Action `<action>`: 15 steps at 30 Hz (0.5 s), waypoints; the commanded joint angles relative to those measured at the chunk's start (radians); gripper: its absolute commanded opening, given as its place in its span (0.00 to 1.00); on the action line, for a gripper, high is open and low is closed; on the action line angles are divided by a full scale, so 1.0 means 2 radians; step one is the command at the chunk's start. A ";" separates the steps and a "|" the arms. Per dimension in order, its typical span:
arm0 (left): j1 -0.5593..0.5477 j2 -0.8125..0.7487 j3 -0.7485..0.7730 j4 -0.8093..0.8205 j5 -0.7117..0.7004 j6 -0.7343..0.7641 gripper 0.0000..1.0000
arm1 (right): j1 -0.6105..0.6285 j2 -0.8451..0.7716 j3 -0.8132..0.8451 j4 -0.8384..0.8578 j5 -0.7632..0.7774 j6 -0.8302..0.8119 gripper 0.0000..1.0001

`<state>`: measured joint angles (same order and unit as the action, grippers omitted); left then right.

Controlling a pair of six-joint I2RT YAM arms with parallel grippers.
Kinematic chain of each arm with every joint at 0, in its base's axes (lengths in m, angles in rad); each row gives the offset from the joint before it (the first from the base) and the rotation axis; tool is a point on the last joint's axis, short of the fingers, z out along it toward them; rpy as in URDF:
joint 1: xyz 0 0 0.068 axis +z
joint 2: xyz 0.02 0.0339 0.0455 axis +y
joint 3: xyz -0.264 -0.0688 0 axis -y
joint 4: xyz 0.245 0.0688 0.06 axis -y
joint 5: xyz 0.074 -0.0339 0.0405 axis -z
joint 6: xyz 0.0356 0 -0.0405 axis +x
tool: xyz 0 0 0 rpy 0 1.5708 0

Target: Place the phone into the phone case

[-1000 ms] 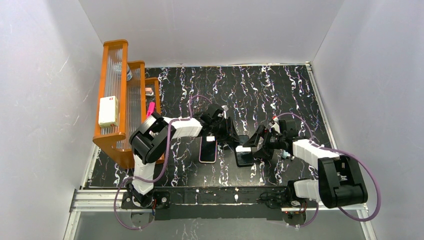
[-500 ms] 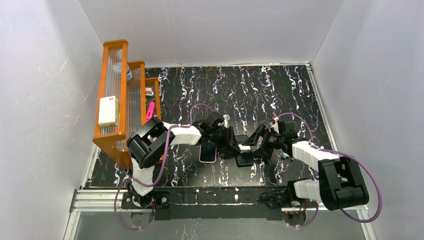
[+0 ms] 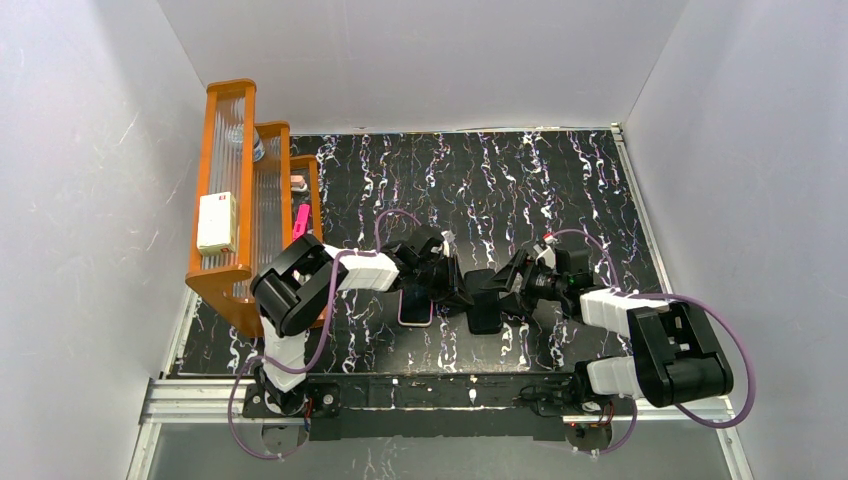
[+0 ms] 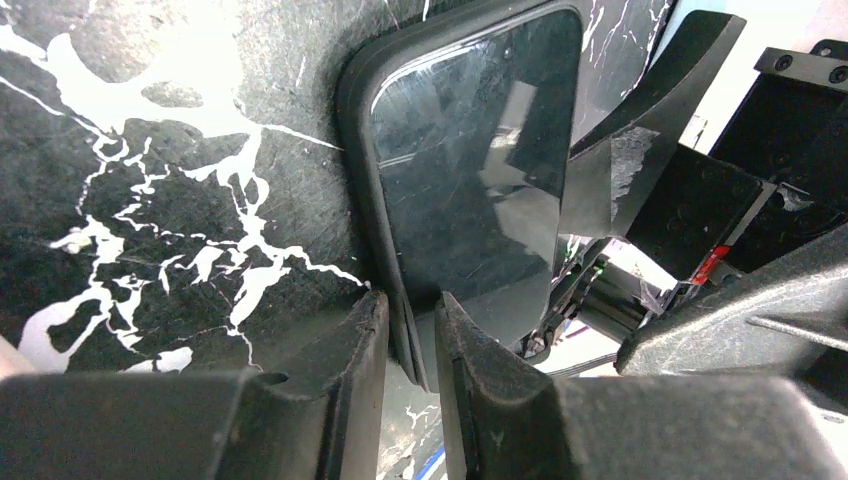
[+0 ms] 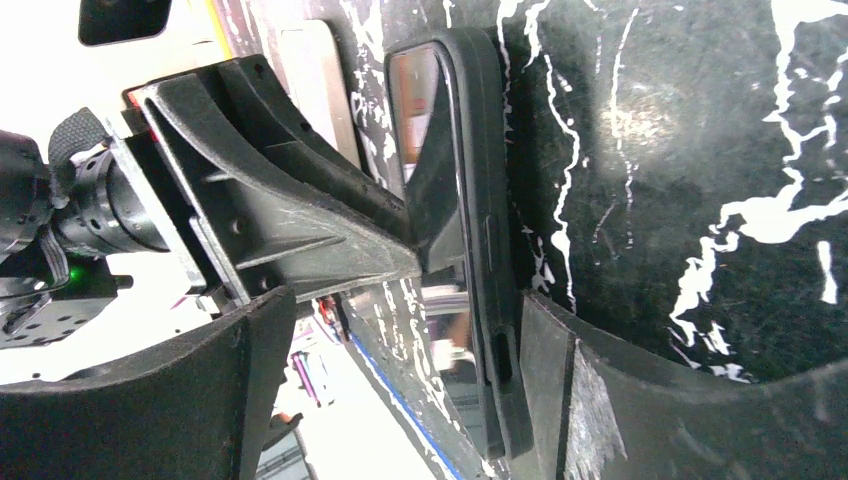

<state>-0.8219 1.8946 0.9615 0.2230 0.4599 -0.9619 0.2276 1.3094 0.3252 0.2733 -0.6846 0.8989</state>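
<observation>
Just right of the pink-rimmed phone, my left gripper (image 4: 410, 340) is clamped on the edge of the other phone (image 4: 480, 150), screen up. My right gripper (image 5: 405, 310) straddles it from the right, jaws wide, gripping nothing. Fitting step, I reckon: it is already partly in the black case, and next comes more pressing and working of the edges.

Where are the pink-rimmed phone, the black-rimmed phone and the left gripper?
pink-rimmed phone: top external view, near-end rim.
black-rimmed phone (image 4: 475, 170): left wrist view, middle of the glossy screen.
left gripper (image 4: 410, 305): left wrist view, midway between fingertips, at the phone's edge.
</observation>
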 commanded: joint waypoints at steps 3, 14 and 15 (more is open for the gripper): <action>-0.010 -0.008 -0.009 -0.035 -0.020 0.012 0.21 | 0.007 -0.017 -0.011 0.084 -0.056 0.052 0.78; -0.010 -0.003 -0.018 -0.033 -0.029 0.009 0.25 | 0.008 -0.009 -0.028 0.069 -0.029 0.046 0.15; -0.011 -0.003 -0.019 -0.033 -0.030 0.007 0.25 | 0.008 -0.010 -0.028 0.068 -0.026 0.044 0.07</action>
<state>-0.8196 1.8759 0.9524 0.2096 0.4549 -0.9619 0.2276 1.2995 0.2634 0.3569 -0.6655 0.9508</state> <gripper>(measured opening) 0.252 0.207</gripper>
